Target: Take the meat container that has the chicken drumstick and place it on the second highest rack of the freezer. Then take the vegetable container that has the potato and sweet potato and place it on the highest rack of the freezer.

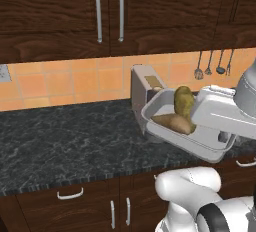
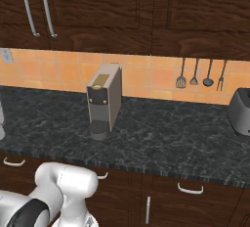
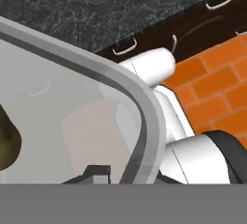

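Dark wood upper cabinets [image 2: 146,11] with long vertical steel handles [image 1: 109,10]. Orange tile backsplash [image 2: 146,79] under them, wall outlet [image 1: 4,73] at far left. Black marbled countertop [image 1: 65,141] runs the whole width. Grey coffee machine [image 2: 104,100] stands against the backsplash. Utensils [image 2: 200,74] hang on the tiles to the right, toaster [image 2: 240,111] at the right edge. Lower cabinets [image 2: 195,196] dark wood, curved handles.
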Controlling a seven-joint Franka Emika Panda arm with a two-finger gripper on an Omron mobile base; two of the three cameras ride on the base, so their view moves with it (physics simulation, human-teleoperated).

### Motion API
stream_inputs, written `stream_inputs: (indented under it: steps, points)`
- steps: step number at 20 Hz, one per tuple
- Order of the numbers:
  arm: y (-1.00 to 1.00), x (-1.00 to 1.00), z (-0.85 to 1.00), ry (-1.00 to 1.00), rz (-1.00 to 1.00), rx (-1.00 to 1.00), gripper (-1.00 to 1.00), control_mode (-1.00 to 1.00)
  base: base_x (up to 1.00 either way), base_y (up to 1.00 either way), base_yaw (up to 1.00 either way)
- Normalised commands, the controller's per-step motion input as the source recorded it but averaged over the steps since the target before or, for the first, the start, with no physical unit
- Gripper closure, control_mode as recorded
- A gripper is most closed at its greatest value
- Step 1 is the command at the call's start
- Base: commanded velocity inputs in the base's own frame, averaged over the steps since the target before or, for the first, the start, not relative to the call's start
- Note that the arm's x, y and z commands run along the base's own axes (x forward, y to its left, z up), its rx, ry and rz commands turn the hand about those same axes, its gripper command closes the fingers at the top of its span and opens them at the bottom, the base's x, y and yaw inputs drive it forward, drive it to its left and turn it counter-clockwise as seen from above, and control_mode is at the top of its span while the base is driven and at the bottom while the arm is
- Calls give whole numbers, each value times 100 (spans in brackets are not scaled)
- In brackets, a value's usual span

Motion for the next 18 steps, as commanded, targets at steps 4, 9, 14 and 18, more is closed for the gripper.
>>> stream_inputs:
  steps: [4, 9, 14, 18]
  points:
    - [0, 0, 0, 0, 0, 0, 100, 100, -85, -29, -5]
    - [0, 0, 0, 0, 0, 0, 100, 100, -83, -39, -54]
    - [0, 0, 0, 0, 0, 0, 100, 100, -6, -21, -88]
    - [0, 0, 0, 0, 0, 0, 100, 100, 0, -25, -90]
